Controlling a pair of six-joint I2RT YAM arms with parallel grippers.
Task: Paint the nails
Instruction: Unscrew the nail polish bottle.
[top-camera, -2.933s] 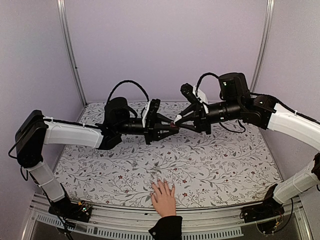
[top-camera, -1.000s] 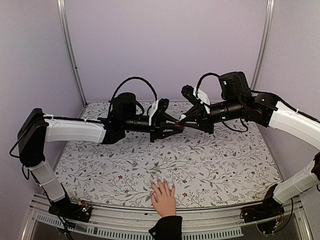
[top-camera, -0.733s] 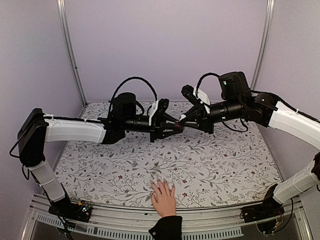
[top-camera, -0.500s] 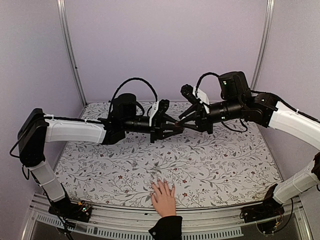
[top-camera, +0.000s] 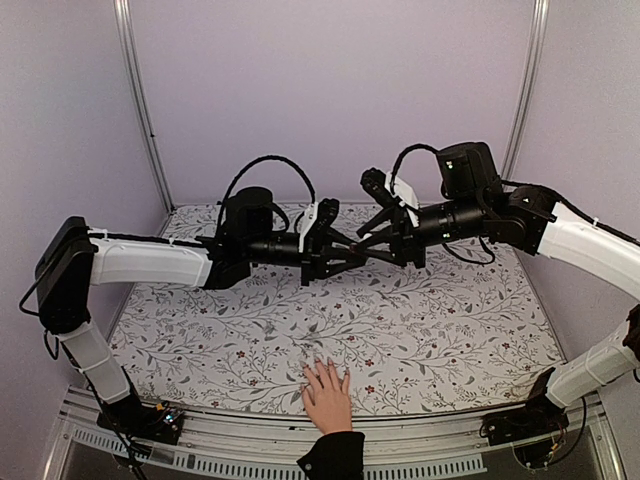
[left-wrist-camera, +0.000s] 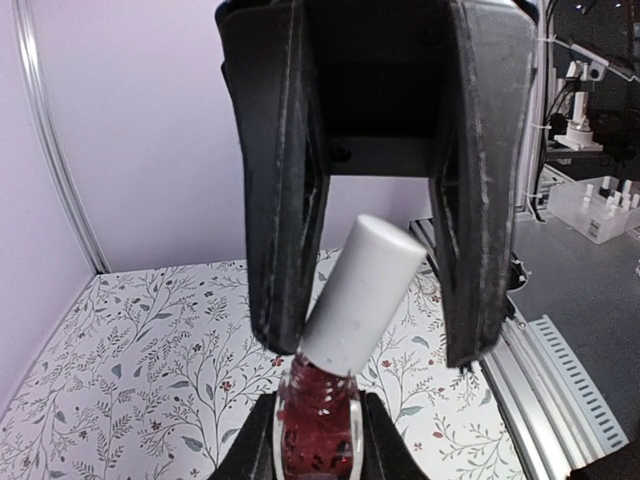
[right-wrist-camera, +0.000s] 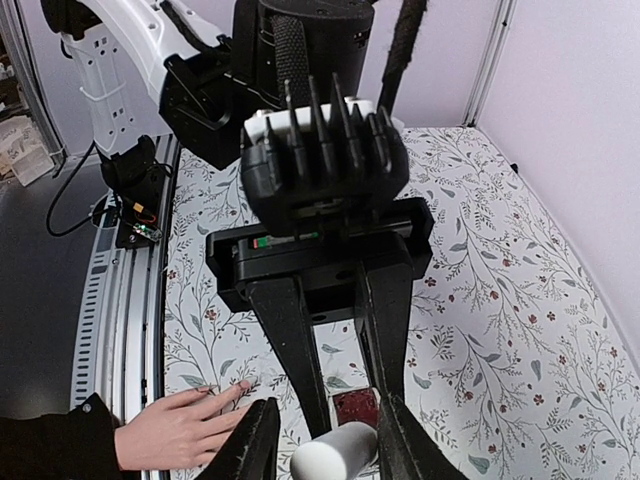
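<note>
Right tool (right-wrist-camera: 325, 447) newly parted around white cap (left-wrist-camera: 362, 292), left tool (left-wrist-camera: 318, 458) clamping dark-red bottle (left-wrist-camera: 318, 420)

We see the right gripper's (top-camera: 362, 247) fingers (right-wrist-camera: 262, 445), clamped on the white cap (right-wrist-camera: 335, 455) of the dark-red bottle (left-wrist-camera: 318, 430) a second ago, now parted on either side of it. The left arm (top-camera: 150, 262) sits slightly further right than at the start.

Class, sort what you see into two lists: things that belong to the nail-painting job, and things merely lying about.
Belongs to the job: nails on the hand; red polish bottle; white cap; left end effector; right end effector.

Just there: floral table cover; metal frame posts; black cables.
</note>
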